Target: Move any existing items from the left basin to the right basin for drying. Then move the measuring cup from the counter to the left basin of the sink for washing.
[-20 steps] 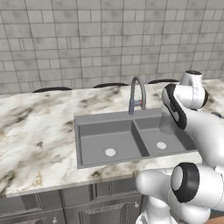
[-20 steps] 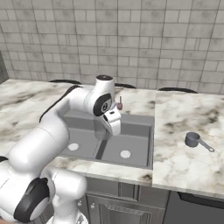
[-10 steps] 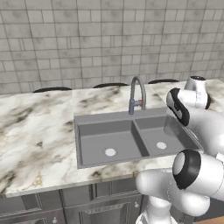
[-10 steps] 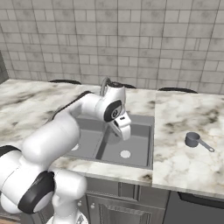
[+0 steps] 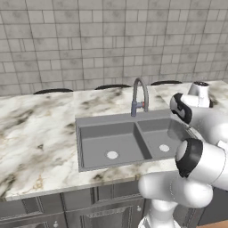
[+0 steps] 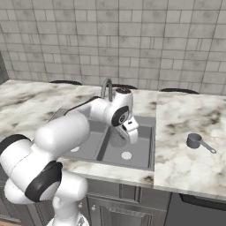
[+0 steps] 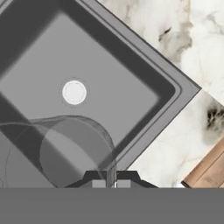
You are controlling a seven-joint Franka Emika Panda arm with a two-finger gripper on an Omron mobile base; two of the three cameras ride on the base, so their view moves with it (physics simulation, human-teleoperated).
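Observation:
My gripper (image 7: 111,183) is shut on the rim of the pale see-through tumbler (image 7: 65,153), which hangs tilted over the right basin (image 7: 109,74) near its round drain (image 7: 74,92). From the right base view, the gripper (image 6: 133,137) hangs low over the right basin (image 6: 137,150) of the grey sink (image 5: 84,121). The left basin (image 5: 111,142) holds nothing but its drain. The dark grey measuring cup (image 6: 194,141) stands on the marble counter (image 6: 190,119) to the right of the sink, handle pointing right.
The arched steel faucet (image 5: 139,95) rises behind the divider between the basins. The tiled wall closes the back. A wooden floor strip (image 7: 210,168) shows past the counter's front edge.
The gripper has swung right and lower with the tumbler, from over the sink's divider to over the right basin. The measuring cup has not moved.

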